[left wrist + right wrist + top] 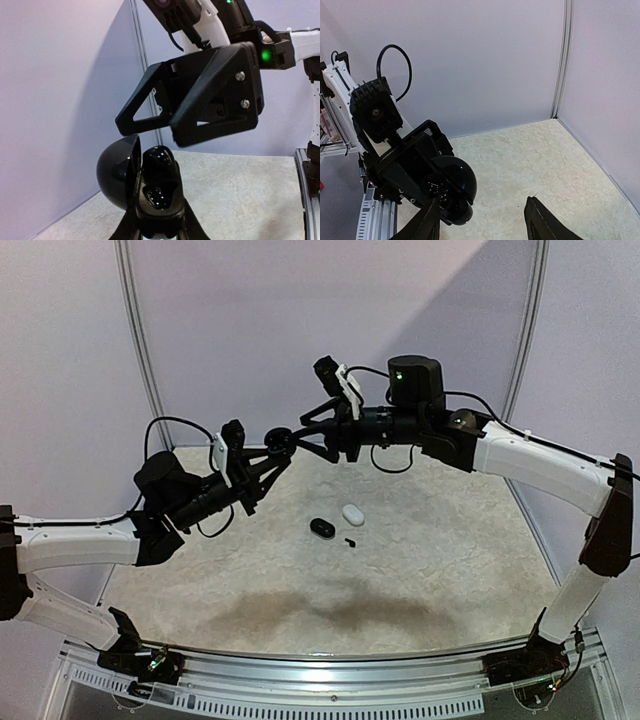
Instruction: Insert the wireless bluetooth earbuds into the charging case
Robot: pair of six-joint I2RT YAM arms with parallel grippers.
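Left end effector (pixel 157 222) clamps the charging case (pixel 159 182); right end effector (pixel 482 225) stands wide. Earbud (pixel 349 541) mid-frame looks light, slippery; pinch its body.

An open black charging case (pixel 159 192) is sitting upright in the left tool (pixel 276 440), raised well above the table (pixel 450 580), with its rounded glossy lid (pixel 116 175) hanging open to one side. Glossy black shapes are showing in its wells, too dark to identify. One tiny black earbud (pixel 349 541) is lying on the table just beside a closed black case (pixel 321 528) and a white case (pixel 353 513).
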